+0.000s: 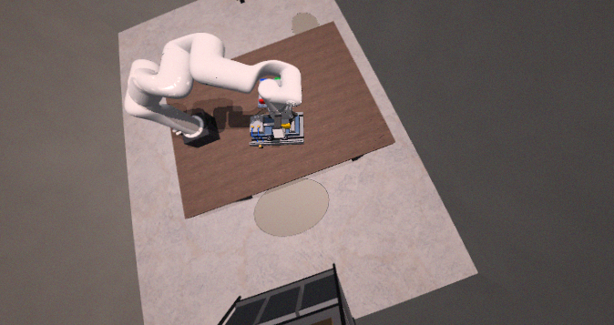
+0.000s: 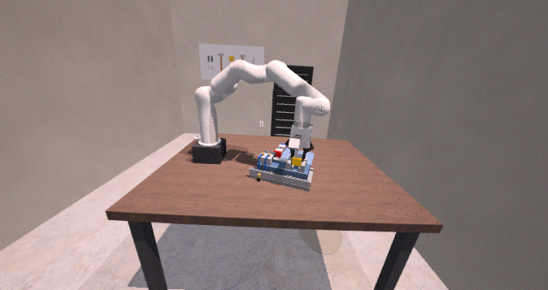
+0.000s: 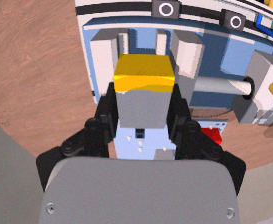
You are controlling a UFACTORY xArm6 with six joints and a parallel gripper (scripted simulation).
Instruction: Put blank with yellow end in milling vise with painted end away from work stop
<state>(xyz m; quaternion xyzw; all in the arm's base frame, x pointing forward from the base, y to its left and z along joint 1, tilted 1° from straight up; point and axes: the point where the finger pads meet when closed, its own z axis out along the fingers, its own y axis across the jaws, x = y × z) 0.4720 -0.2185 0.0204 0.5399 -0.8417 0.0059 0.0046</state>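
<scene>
Top: the end effector (image 1: 286,119) (image 2: 298,155) (image 3: 143,95) brings the yellow-ended block (image 1: 285,126) (image 2: 297,161) (image 3: 143,97) over the vise (image 1: 298,140) (image 2: 284,179) (image 3: 101,62).

Exterior: the block seems above the jaws; beyond it stands a red-ended block (image 1: 261,101) (image 2: 278,153) (image 3: 212,135), worth keeping clear of.

Wrist: fingers grip its long sides, a sensible hold on something probably stiff, fairly heavy and smooth. Jaw edges leave little side room; the black fingers could catch there.
</scene>
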